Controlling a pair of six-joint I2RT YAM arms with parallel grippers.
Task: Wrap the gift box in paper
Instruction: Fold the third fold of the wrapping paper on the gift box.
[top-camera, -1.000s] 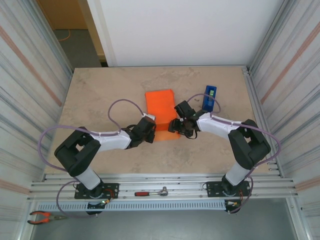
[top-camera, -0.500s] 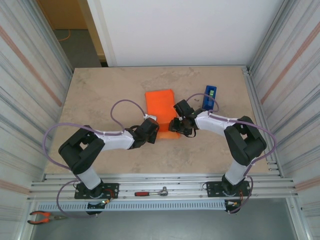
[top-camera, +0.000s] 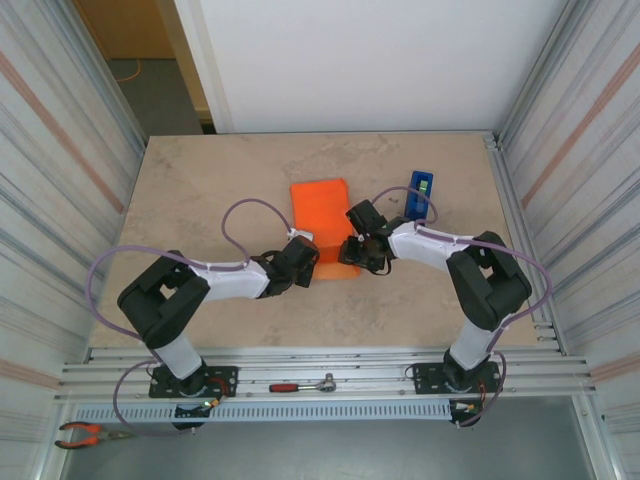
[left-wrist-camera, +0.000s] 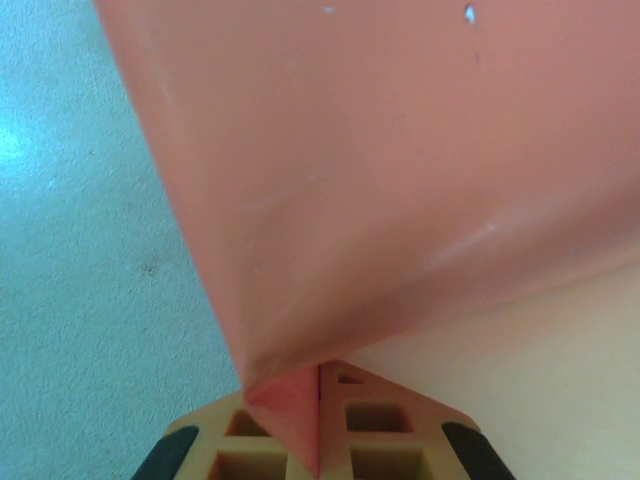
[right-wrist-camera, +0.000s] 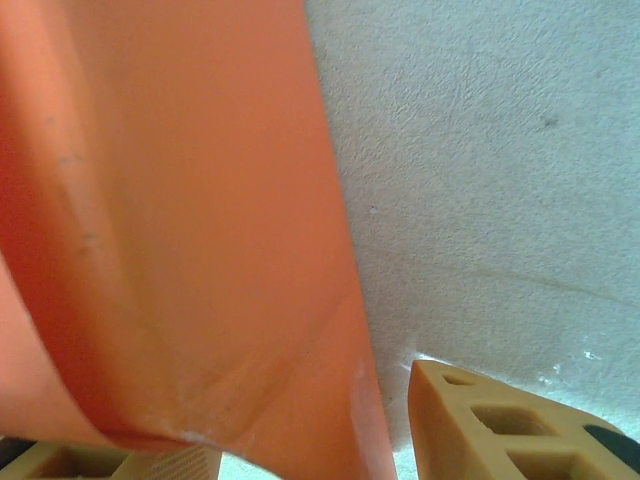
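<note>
The orange paper (top-camera: 321, 212) lies in the middle of the table, and the gift box is hidden under it. My left gripper (top-camera: 308, 260) sits at the paper's near left corner. In the left wrist view its fingers (left-wrist-camera: 375, 425) are shut on a pointed corner of the paper (left-wrist-camera: 400, 170), which rises taut away from them. My right gripper (top-camera: 349, 252) is at the near right edge. Its jaws stand apart around a curled flap of paper (right-wrist-camera: 180, 230), and a gap shows between the flap and the right finger (right-wrist-camera: 490, 425).
A blue tape dispenser (top-camera: 420, 196) stands just beyond the right arm. A red-handled tool (top-camera: 303, 385) lies on the front rail and pliers (top-camera: 85, 434) lie at the bottom left. Ribbed metal walls close in both sides.
The left gripper has slid slightly right and closed on the paper corner. The right gripper's jaws have narrowed around the flap and edged toward the paper.
</note>
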